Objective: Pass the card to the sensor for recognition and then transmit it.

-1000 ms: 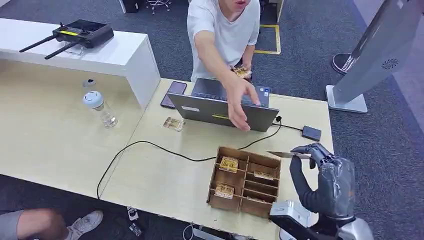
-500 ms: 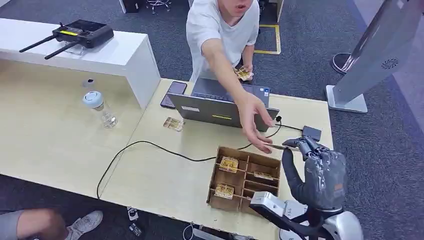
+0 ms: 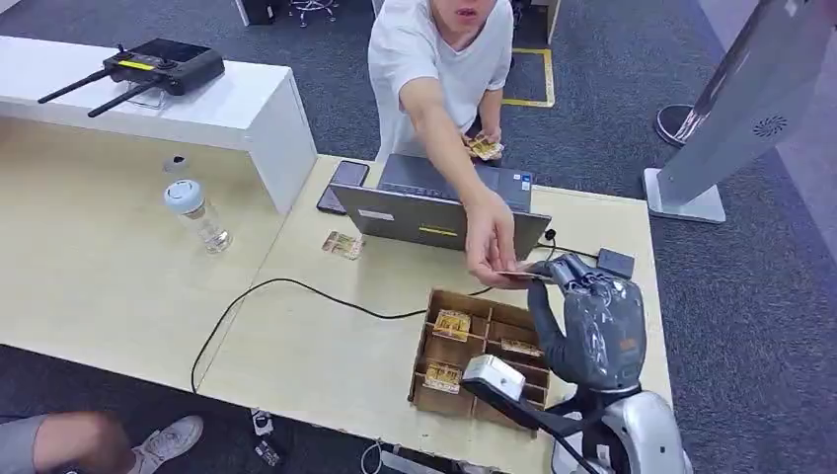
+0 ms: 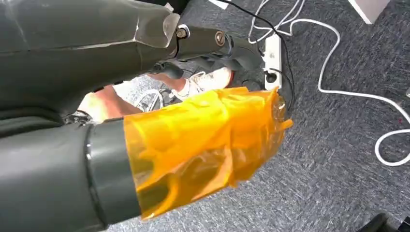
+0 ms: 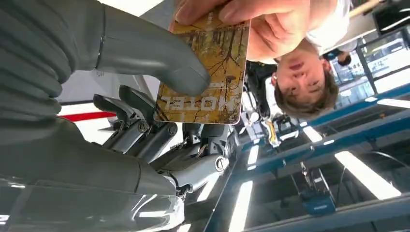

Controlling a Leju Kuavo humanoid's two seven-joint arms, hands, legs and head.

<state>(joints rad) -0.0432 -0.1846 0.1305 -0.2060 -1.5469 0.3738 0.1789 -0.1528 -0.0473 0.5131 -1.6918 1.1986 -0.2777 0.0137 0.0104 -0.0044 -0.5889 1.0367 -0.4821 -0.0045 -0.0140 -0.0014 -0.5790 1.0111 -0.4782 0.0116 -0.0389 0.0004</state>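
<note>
**Q:** Where is the card?

**A:** The card (image 5: 205,72), brown and printed with the word HOTEL, is up above the far right part of the table (image 3: 326,346), between the robot's right hand (image 3: 590,321) and a person's hand (image 3: 491,242). It sits just beyond the wooden box (image 3: 482,357), near the laptop (image 3: 434,207).

**Q:** Who has hold of it?

**A:** Both. In the right wrist view the thick grey thumb (image 5: 154,53) presses on the card's face with the darker fingers behind it, so the right hand pinches one end. The person's fingers grip the opposite end.

**Q:** And the left hand?

**A:** The left hand (image 4: 208,145) hangs low over grey carpet, wrapped in an orange film. Whether its fingers are apart or curled cannot be told through the wrap.

**Q:** What else is on the table?

**A:** The wooden box has several compartments, some holding more brown cards. A small dark sensor (image 3: 615,263) lies just beyond the right hand, at the far right, on a black cable (image 3: 296,286) that runs across the table to the left. Another card (image 3: 342,245) lies flat to the left of the laptop, a phone (image 3: 342,185) beside the laptop's far left corner, and a clear bottle (image 3: 200,214) stands well to the left.

**Q:** The person?

**A:** In a white shirt, sitting at the far side, one arm reaching over the laptop, the other hand holding more cards (image 3: 483,147).
</note>
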